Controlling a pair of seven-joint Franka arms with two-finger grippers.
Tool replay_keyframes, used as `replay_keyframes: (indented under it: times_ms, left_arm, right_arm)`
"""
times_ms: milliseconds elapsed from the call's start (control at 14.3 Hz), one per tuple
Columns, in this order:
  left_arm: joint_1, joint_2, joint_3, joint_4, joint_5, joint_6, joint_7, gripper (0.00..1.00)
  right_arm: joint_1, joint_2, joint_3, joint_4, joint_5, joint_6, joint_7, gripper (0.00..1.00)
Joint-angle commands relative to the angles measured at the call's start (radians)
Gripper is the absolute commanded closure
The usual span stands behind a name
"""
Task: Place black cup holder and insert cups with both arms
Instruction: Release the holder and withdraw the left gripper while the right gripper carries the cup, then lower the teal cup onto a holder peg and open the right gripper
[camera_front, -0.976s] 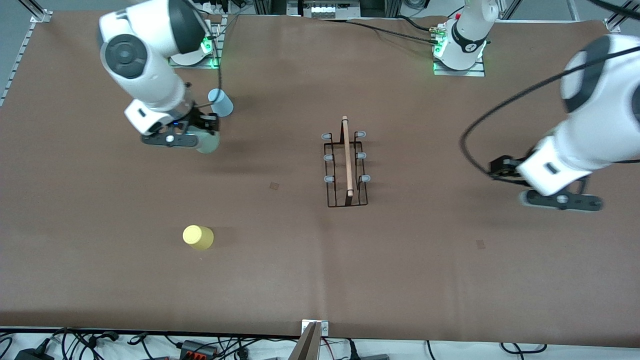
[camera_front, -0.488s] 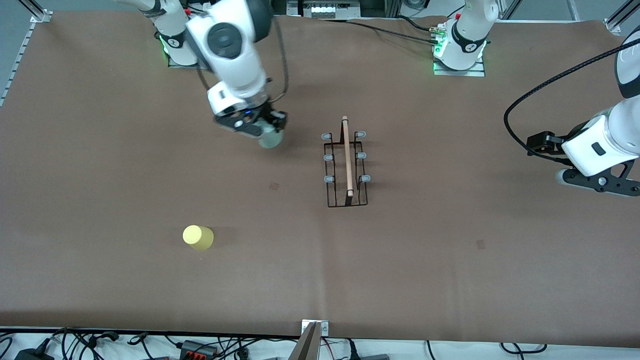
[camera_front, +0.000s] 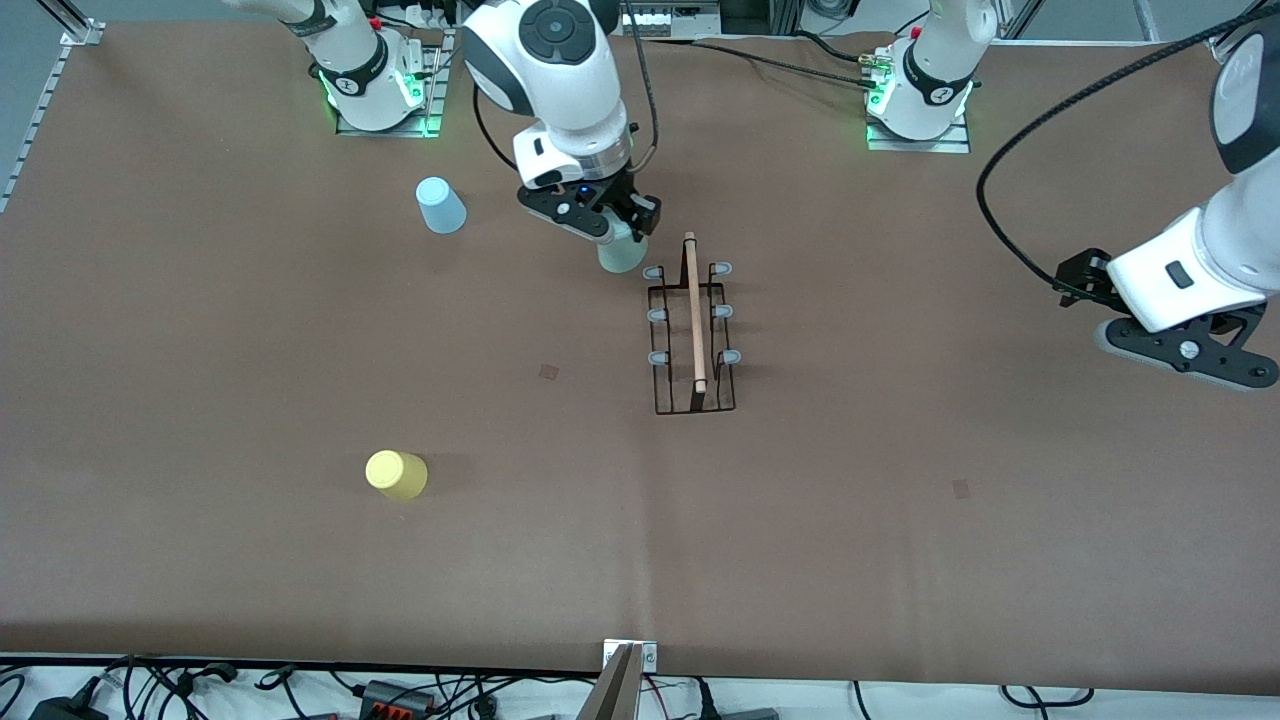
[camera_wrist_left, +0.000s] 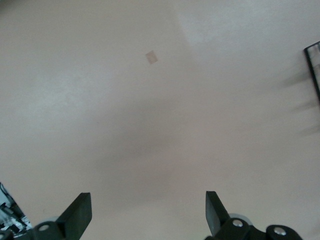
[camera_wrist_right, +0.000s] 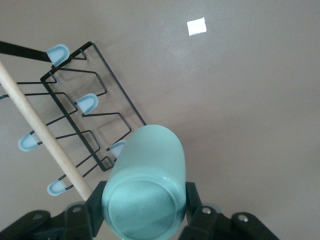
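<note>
The black cup holder (camera_front: 692, 335) stands mid-table with its wooden rod handle (camera_front: 693, 310) and blue-grey tipped pegs; it also shows in the right wrist view (camera_wrist_right: 75, 125). My right gripper (camera_front: 615, 232) is shut on the mint green cup (camera_front: 621, 255), upside down, over the table beside the rack's peg end nearest the robots' bases. In the right wrist view the cup (camera_wrist_right: 145, 192) sits between the fingers (camera_wrist_right: 192, 200). The light blue cup (camera_front: 440, 205) and the yellow cup (camera_front: 396, 474) stand toward the right arm's end. My left gripper (camera_wrist_left: 147, 215) is open and empty, over bare table at the left arm's end (camera_front: 1180, 355).
A brown mat (camera_front: 850, 520) covers the table. Two small paper squares lie on it (camera_front: 548, 372) (camera_front: 961, 488). Cables and a metal bracket (camera_front: 628, 660) run along the table edge nearest the front camera.
My right gripper has carried the mint green cup from the right arm's end to the rack's end peg, uncovering the light blue cup. My left gripper has drawn back toward the left arm's end.
</note>
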Motion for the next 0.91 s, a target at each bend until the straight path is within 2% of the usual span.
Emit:
replay_keyframes:
  times_ms: [0,279,418,488,627,697,836]
  left_arm:
    - [0.023,0.0,0.007,0.019,-0.035,-0.015,0.028,0.0]
    - [0.024,0.0,0.001,0.02,-0.036,-0.016,-0.166,0.0]
    - [0.009,-0.021,0.025,0.001,-0.079,-0.009,-0.184,0.0]
    - [-0.032,-0.064,0.094,-0.025,-0.148,-0.007,-0.193,0.0]
    - [-0.149,-0.143,0.311,-0.162,-0.295,0.101,-0.19,0.0]
    - [-0.192,-0.209,0.343,-0.247,-0.293,0.172,-0.193,0.0]
    - [-0.195,-0.283,0.337,-0.357,-0.215,0.267,-0.193,0.0]
  right_arm:
    - [0.012,0.042,0.001,0.035,-0.013,0.018,0.028,0.85]
    - [0.015,0.062,0.018,0.035,-0.014,0.057,0.027,0.85]
    - [0.015,0.078,0.02,0.035,-0.014,0.08,0.028,0.85]
    - [0.015,0.088,0.02,0.035,-0.016,0.082,0.028,0.85]
    - [0.015,0.107,0.02,0.038,-0.029,0.091,0.028,0.85]
    - [0.016,0.118,0.02,0.039,-0.035,0.105,0.028,0.84]
    - [0.022,0.136,0.021,0.042,-0.036,0.119,0.028,0.81]
